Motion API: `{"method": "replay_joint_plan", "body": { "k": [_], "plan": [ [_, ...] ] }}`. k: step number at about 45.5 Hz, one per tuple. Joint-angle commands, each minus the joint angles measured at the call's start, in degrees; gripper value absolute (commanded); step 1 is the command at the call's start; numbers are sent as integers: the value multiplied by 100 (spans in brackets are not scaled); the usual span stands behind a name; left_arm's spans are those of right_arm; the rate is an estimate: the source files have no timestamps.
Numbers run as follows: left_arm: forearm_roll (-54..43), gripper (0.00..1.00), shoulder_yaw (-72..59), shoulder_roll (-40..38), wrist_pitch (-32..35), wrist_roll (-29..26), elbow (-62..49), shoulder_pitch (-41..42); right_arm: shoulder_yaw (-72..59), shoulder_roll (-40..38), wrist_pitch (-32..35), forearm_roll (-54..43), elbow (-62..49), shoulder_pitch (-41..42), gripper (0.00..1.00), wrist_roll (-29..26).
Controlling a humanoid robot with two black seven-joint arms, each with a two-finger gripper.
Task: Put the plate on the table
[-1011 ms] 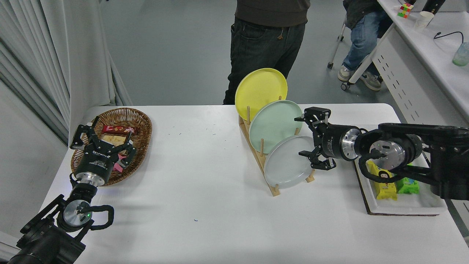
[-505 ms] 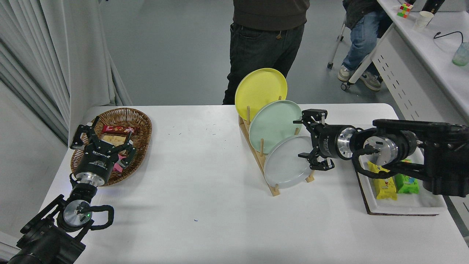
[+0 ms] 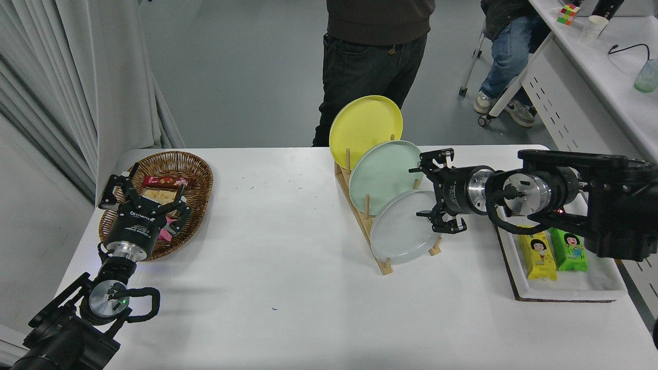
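At centre right of the table (image 3: 288,257), three plates, all on edge and leaning in one wooden rack (image 3: 383,266): yellow plate (image 3: 362,123) farthest, mint green plate (image 3: 383,174) in the middle, the plate (image 3: 398,231) of light grey nearest, still slotted between the pegs. Just beside the grey plate's right rim, the right gripper (image 3: 431,191), reaching in sideways from the right edge, fingers spread wide, upper fingers near the mint green plate's right edge, lower fingers at the grey rim. Nothing grasped; whether the lower fingertips actually touch the rim, hard to tell.

At lower left, the left gripper (image 3: 144,198), parked over the near edge of a wicker basket (image 3: 198,174), fingers splayed apart, grasping nothing. One basket, a few wrapped snacks inside, a red one at the far side.

At the right, one white tray (image 3: 565,290) on a dark mat, partly under the right arm, with two packets side by side: yellow packet (image 3: 537,252) on the left, green packet (image 3: 568,249) on the right.

Beyond the far edge, two people: one standing in dark trousers (image 3: 367,72) behind the rack, one seated in blue jeans (image 3: 506,56) at far right. Further right, a white desk (image 3: 606,67) with a perforated side, on it one colour cube, one paper cup, one greenish cup at the picture's edge.
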Motion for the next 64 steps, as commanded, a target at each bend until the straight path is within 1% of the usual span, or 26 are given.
{"method": "replay_joint_plan", "body": {
  "k": [1, 11, 13, 14, 26, 37, 50, 56, 64],
  "plan": [
    [6, 98, 0, 0, 0, 0, 0, 0, 3, 48, -24, 18, -72, 25, 75, -106],
    [6, 98, 0, 0, 0, 0, 0, 0, 3, 101, -25, 18, -168, 43, 71, -229],
    [6, 98, 0, 0, 0, 0, 0, 0, 3, 101, -25, 18, -168, 43, 64, -256],
    [-3, 98, 0, 0, 0, 0, 0, 0, 3, 101, -25, 18, -168, 43, 62, -273],
    [6, 98, 0, 0, 0, 0, 0, 0, 3, 101, -16, 9, -186, 52, 62, -352],
    [6, 98, 0, 0, 0, 0, 0, 0, 3, 101, -16, 18, -186, 122, 63, -985],
    [-3, 98, 0, 0, 0, 0, 0, 0, 21, 109, -16, -26, -195, 131, 62, -985],
    [6, 98, 0, 0, 0, 0, 0, 0, 153, 180, -16, -52, -300, 70, 59, -968],
    [6, 98, 0, 0, 0, 9, 0, 0, 232, 224, 19, -52, -379, 61, 59, -941]
  ]
}}
